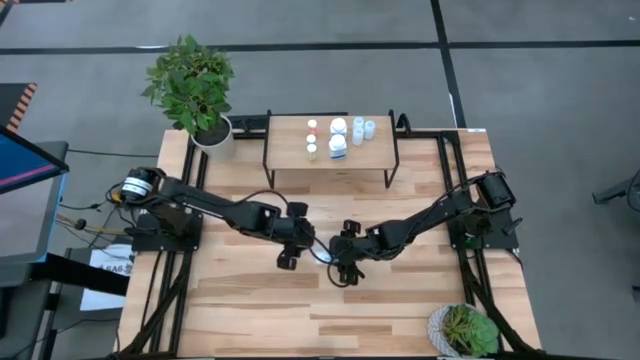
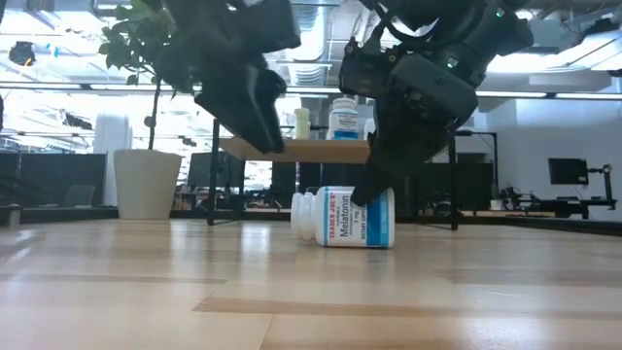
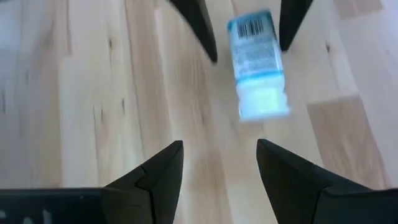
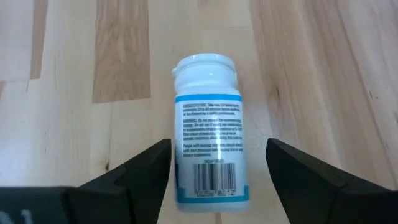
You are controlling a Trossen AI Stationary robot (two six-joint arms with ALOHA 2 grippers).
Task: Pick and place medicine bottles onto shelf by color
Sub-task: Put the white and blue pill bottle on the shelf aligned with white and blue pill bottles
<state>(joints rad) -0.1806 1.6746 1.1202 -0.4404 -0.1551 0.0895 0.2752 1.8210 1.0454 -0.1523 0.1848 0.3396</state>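
Note:
A white medicine bottle (image 2: 345, 216) with a white cap and a blue-edged label lies on its side on the wooden tabletop, cap toward the table's left. My right gripper (image 4: 219, 144) is open and low over it, one finger on each side of the bottle's bottom end (image 4: 210, 186), with a gap showing on both sides. My left gripper (image 3: 219, 146) is open and empty, raised just left of the bottle (image 3: 256, 62). The shelf (image 1: 290, 122) at the far middle holds several bottles: red-capped (image 1: 311, 125), yellowish (image 1: 311, 148), white (image 1: 338, 145) and light-blue (image 1: 360, 130).
A potted plant in a white pot (image 1: 212, 130) stands at the far left beside the shelf. A second plant (image 1: 465, 330) sits at the near right corner. Black frame rails run along both table sides (image 1: 160, 290). Bare planks lie in front of the grippers (image 1: 320, 320).

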